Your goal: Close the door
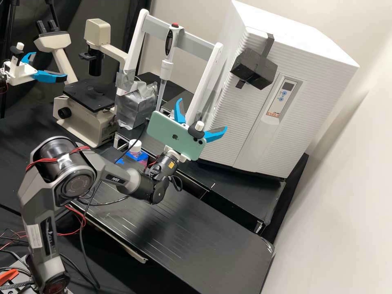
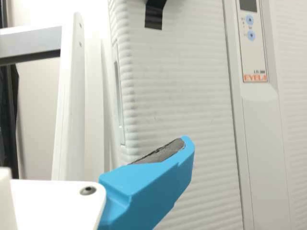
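Where one white cabinet (image 1: 294,36) stands close to the worktop's (image 1: 253,200) end edge: one ribbed door (image 1: 232,118), at its front. One gripper (image 1: 203,113), near it; two blue fingers, spread, open room between. Microscope (image 1: 81,120), one, farther off.

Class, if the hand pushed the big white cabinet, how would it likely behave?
The white cabinet would probably stay put, being far bulkier than the hand. Its broad, boxy shape makes tipping unlikely, and its ridged panels look stiff.
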### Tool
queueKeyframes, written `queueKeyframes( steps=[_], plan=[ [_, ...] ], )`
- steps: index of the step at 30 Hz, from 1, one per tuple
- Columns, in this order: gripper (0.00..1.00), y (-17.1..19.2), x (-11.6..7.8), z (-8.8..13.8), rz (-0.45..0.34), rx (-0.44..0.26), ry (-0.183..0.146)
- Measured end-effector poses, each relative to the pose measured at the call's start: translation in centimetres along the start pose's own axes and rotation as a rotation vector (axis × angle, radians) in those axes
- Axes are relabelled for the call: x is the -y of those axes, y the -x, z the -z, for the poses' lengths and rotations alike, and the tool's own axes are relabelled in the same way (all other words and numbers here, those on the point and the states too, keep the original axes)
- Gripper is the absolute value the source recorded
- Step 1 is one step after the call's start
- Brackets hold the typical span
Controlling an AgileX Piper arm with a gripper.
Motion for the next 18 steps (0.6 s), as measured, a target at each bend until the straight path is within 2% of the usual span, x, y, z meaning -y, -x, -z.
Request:
queueKeyframes(
  steps=[4, 7, 10, 11, 14, 18],
  plan=[
    [1.0, 0.1, 0.1, -0.1, -0.001, 0.006, 0.0],
    [1.0, 1.0, 0.4, -0.3, -0.026, 0.041, 0.013],
    [1.0, 2.1, 0.7, -0.3, -0.069, 0.085, 0.052],
    [1.0, 2.5, 0.8, -0.1, -0.087, 0.093, 0.052],
    [1.0, 3.8, 1.1, -0.1, -0.146, 0.128, 0.023],
    [1.0, 5.3, 1.5, 0.0, -0.144, 0.149, -0.002]
  ],
)
